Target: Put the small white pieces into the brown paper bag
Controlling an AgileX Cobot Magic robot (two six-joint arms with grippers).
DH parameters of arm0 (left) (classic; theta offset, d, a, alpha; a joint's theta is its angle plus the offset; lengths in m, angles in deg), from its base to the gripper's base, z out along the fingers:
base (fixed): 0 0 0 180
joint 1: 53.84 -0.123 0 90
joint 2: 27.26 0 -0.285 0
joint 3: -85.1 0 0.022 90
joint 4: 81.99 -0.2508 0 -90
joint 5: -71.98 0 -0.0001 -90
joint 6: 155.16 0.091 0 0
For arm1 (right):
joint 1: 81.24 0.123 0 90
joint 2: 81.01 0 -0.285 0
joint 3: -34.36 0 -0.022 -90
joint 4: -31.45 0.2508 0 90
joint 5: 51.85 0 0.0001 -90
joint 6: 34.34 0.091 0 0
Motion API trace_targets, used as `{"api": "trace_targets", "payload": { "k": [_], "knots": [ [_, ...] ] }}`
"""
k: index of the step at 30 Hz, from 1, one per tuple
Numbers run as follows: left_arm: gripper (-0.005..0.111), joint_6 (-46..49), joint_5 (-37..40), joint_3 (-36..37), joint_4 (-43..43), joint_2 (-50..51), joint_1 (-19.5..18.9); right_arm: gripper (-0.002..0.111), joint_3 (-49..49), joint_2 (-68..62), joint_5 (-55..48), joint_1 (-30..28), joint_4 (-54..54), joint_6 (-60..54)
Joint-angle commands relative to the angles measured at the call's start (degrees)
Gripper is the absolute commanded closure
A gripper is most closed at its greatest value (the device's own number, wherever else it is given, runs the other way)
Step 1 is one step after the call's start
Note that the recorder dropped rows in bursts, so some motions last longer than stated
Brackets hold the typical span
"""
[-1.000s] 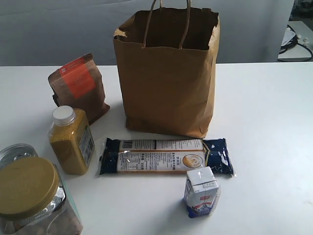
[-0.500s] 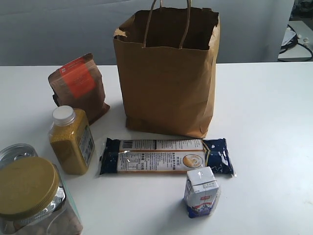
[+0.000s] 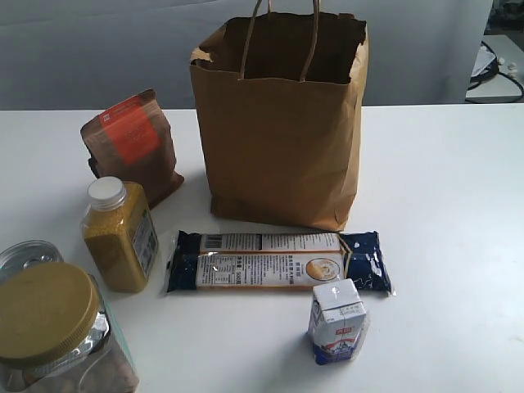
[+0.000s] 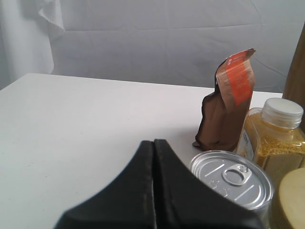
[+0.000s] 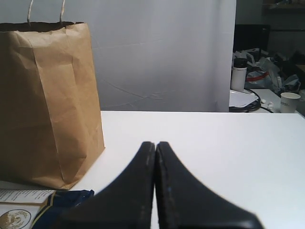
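Left gripper (image 4: 153,148), fingers pressed together, sits near the front-left corner of the table (image 3: 442,180). The brown paper bag (image 3: 282,131) stands upright, mouth open, toward the far edge. Right gripper (image 5: 155,149), likewise closed and empty, seems nearer it. The small white pieces: nowhere I can see.

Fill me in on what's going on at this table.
Nothing is being handled. The left claw and right claw are both shut and empty, well above the table. The brown paper bag stands upright and open at the back, a flat packet and small carton in front of it. No small white pieces show in any view.
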Motion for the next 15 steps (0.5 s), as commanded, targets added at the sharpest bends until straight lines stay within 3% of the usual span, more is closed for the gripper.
{"api": "trace_targets", "payload": {
  "k": [1,15],
  "knots": [
    [0.107,-0.3,-0.3,0.2,0.4,-0.2,0.3,0.108,-0.2,0.2,0.4,-0.3,0.6,-0.4],
    [0.107,-0.3,-0.3,0.2,0.4,-0.2,0.3,0.108,-0.2,0.2,0.4,-4.6,0.6,-0.4]
  ]
}}
